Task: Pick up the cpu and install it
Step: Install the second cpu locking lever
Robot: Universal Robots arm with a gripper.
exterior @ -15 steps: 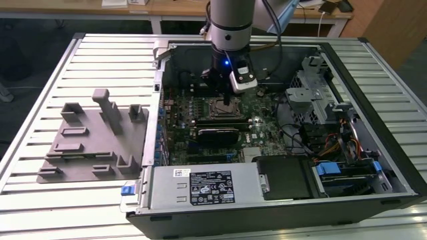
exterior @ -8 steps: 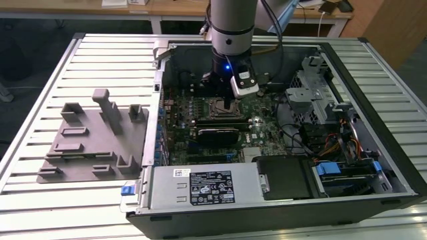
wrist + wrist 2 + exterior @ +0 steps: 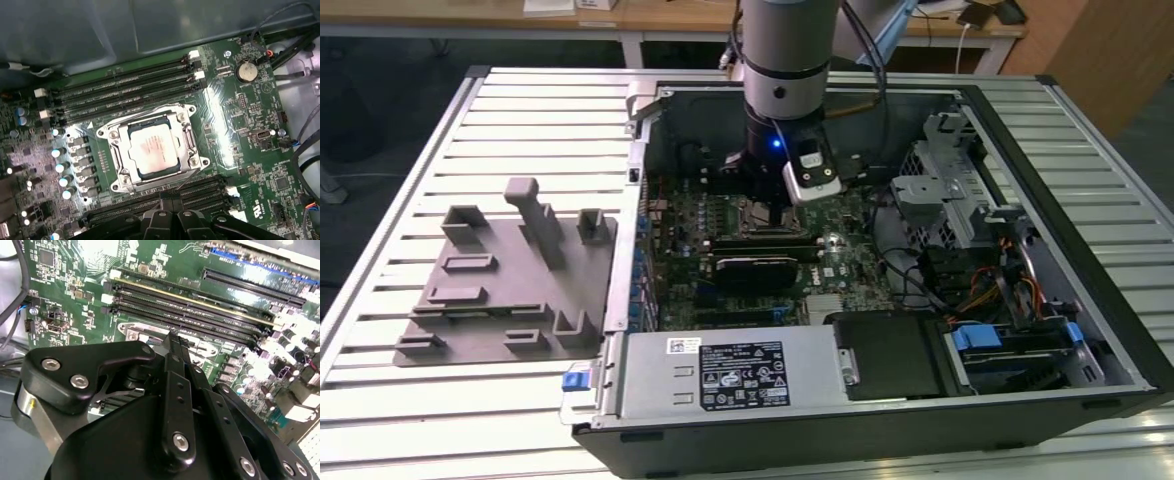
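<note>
A slatted metal counter (image 3: 414,420) carries an open computer case (image 3: 881,420), seen in the exterior view. The arm (image 3: 787,50) reaches down into the case, and its upper part is cut off by the frame edge. The motherboard (image 3: 854,265) lies flat in the case, partly hidden behind the arm and a black block (image 3: 754,272). A grey moulded tray (image 3: 507,290) rests on the counter, well apart from the fingers, toward the exterior view's left. A drive cage (image 3: 947,190) and tangled cables (image 3: 987,290) are seen toward the exterior view's right.

The gripper (image 3: 781,212) hangs low over the board, just above the socket area. In the second wrist view the gripper (image 3: 170,340) is seen from behind its black linkage, which blocks the tips; whether the fingers are spread or pressed together cannot be told, nor whether anything is pinched.

In the first wrist view the socket (image 3: 152,147) is seen with its metal frame around the cpu (image 3: 151,149), which lies flat and seated inside it, its silver top washed out by glare. The cpu lies just beyond the gripper body (image 3: 170,222), whose dark edge is cut off by the frame. Memory slots (image 3: 125,90) run on the far side of the socket from the fingers, and further slots (image 3: 200,190) lie between socket and gripper. A coin cell (image 3: 245,70) sits well apart.
</note>
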